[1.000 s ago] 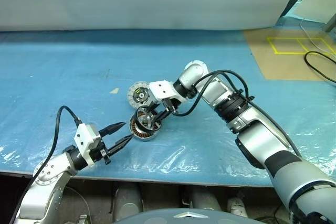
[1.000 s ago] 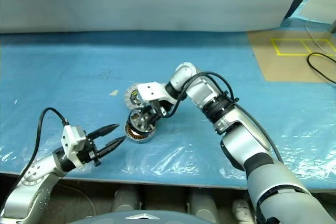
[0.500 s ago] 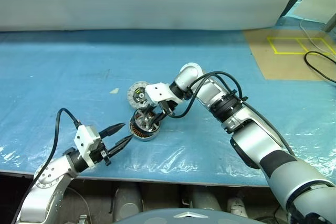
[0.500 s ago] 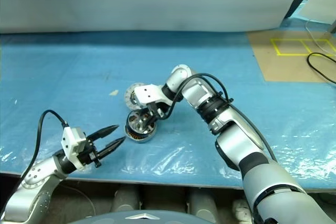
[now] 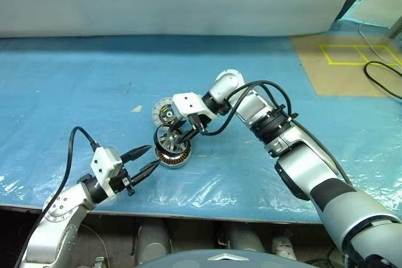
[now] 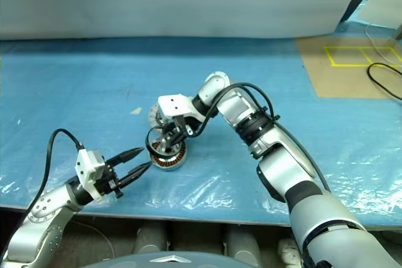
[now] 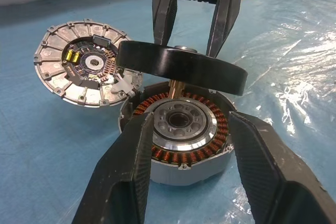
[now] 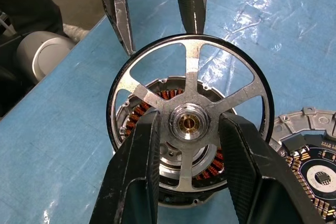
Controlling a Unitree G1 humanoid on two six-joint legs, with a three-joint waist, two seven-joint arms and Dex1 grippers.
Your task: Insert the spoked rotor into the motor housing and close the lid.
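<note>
Right gripper pinches the spoked rotor at its hub, holding the wheel just above the motor housing, not yet seated. Left gripper waits near the housing's 8 o'clock side, fingers spread, holding nothing. At the housing's 11 o'clock, the hinged lid lies open on the blue sheet.

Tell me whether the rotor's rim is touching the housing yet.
Apart. In the left wrist view the rotor, held in the right pincer, hangs above the housing: copper windings and the shaft show in the gap under its black rim.
</note>
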